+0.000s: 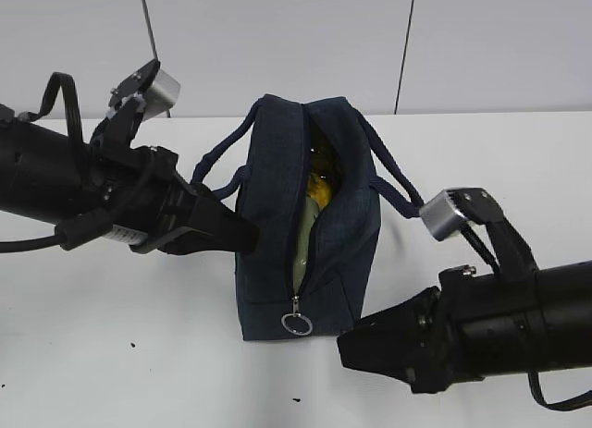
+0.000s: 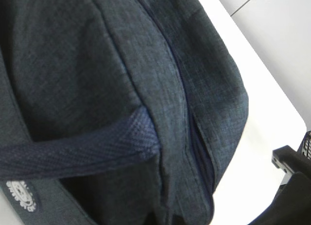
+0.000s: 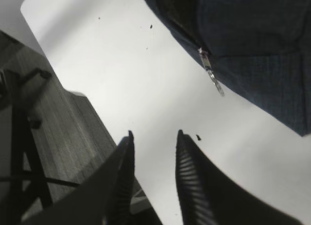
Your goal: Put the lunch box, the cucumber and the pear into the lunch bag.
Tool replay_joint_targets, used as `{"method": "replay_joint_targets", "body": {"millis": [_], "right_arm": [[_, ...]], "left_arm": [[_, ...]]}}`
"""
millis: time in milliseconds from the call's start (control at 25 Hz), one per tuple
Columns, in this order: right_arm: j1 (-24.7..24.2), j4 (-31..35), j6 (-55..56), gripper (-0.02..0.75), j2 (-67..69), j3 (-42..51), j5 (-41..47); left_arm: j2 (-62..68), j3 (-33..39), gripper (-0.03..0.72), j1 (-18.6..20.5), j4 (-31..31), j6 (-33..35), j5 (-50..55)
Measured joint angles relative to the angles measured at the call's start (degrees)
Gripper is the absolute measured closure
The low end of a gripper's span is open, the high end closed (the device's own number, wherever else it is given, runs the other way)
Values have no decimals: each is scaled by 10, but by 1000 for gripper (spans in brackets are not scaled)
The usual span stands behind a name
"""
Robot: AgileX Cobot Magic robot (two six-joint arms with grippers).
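Note:
The navy lunch bag (image 1: 277,215) stands upright on the white table (image 1: 111,354) with its top zipper open. In the gap I see the yellow pear (image 1: 321,189) above the pale green lunch box (image 1: 305,238). The cucumber is hidden. The metal ring pull (image 1: 297,324) hangs at the bag's near end. My left gripper (image 1: 245,234) tapers to a point on the bag's left side, closed on its fabric; the left wrist view shows the bag (image 2: 97,64) and a handle (image 2: 73,152). My right gripper (image 1: 356,347) is open and empty, low at the bag's front right (image 3: 154,133).
The right wrist view shows the bag (image 3: 252,40), its ring pull (image 3: 212,74) and the table's edge (image 3: 63,74), with dark floor beyond. Small dark specks (image 3: 198,136) lie on the table. The bag's right handle (image 1: 398,189) sticks out toward my right arm.

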Motion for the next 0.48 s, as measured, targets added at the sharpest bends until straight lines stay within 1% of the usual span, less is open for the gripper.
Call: {"method": "replay_joint_targets", "body": {"millis": [120,240,480], "right_arm": [[0,0,-112,500,18,4,0],[0,3,-197,500,36,5,9],[0,43,-349,499,69,5,25]], "left_arm": [[0,0,701,0,0,0,0],[0,0,701,0,0,0,0],[0,0,701,0,0,0,1]]}}
